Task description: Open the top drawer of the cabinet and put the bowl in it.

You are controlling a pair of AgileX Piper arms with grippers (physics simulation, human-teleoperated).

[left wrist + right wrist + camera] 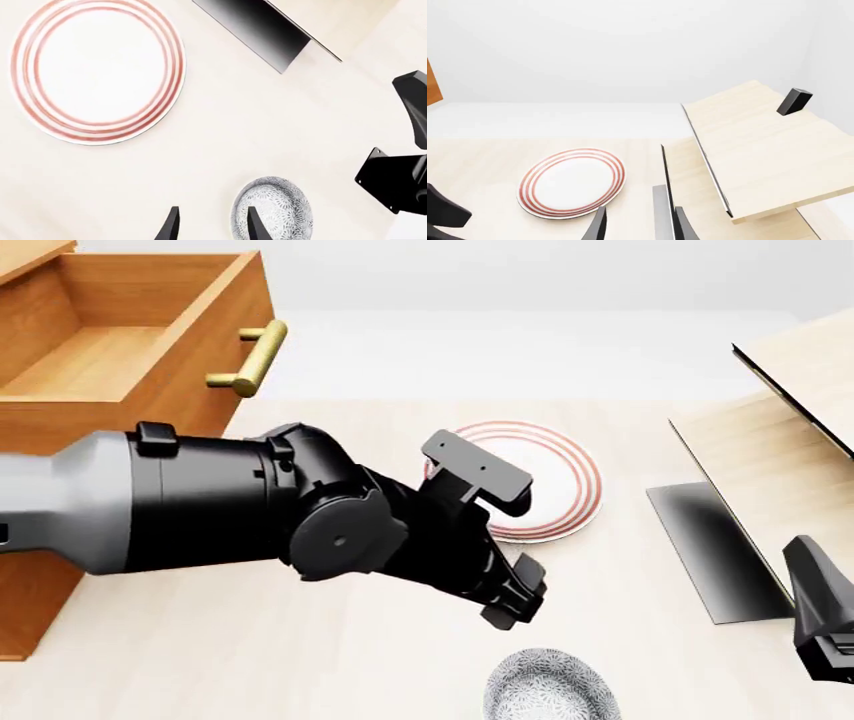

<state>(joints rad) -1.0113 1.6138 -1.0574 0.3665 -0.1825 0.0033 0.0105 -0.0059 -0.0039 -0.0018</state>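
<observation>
The top drawer of the orange-brown cabinet stands pulled out at the far left, its inside bare and its brass handle facing the table. The speckled bowl sits upright on the table at the near edge. My left gripper hovers just above and to the left of it, open. In the left wrist view one fingertip overlaps the bowl, which lies mostly outside the gap. My right gripper is open at the right and holds nothing.
A white plate with red rings lies mid-table beyond the bowl. A pale light-wood structure with a dark-edged panel fills the right side. The right arm stands at the right edge, to the right of the bowl.
</observation>
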